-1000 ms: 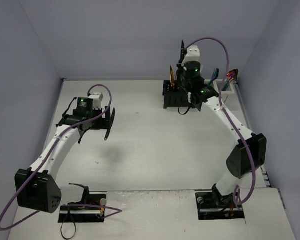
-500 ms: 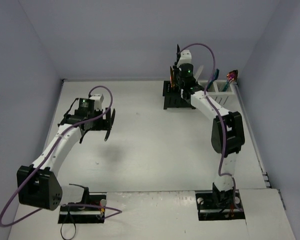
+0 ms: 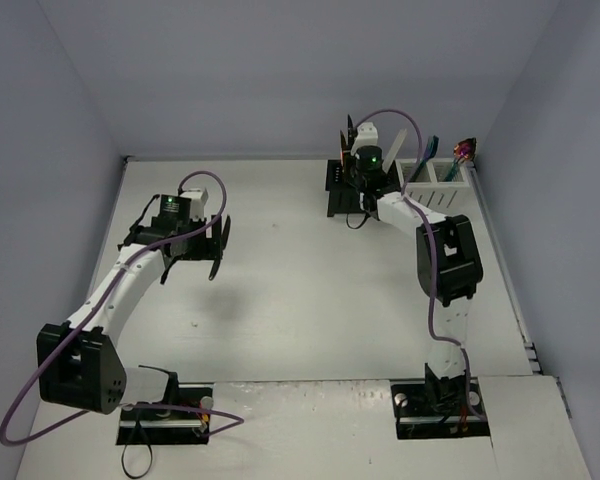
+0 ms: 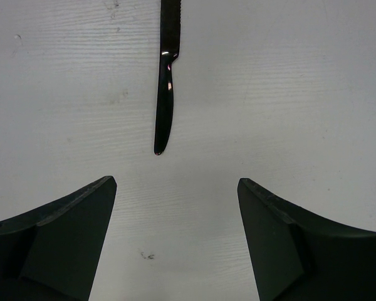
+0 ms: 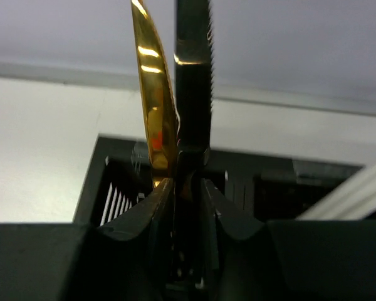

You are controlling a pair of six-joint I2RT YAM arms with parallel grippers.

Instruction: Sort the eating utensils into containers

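Observation:
My right gripper [image 3: 357, 172] is shut on a black serrated knife [image 5: 193, 94], held upright over the black caddy [image 3: 345, 203]. In the right wrist view the gripper [image 5: 187, 185] sits just above the caddy [image 5: 113, 163]. A gold utensil [image 5: 153, 94] stands in the caddy, touching the knife's left side. My left gripper [image 3: 195, 248] is open and empty above the table. In the left wrist view it [image 4: 175, 182] hovers just short of another black knife [image 4: 166, 94] lying flat. The white caddy [image 3: 442, 178] holds a blue utensil [image 3: 431, 150] and an iridescent one [image 3: 465, 150]; white chopsticks [image 3: 401, 140] stand in the black caddy.
Both caddies stand at the table's back right, close to the back wall and the right wall. White chopsticks [image 5: 357, 194] cross the right edge of the right wrist view. The purple cable [image 3: 390, 115] loops over the right arm.
My right arm has come down, lowering the black knife over the black caddy. The left arm has barely moved.

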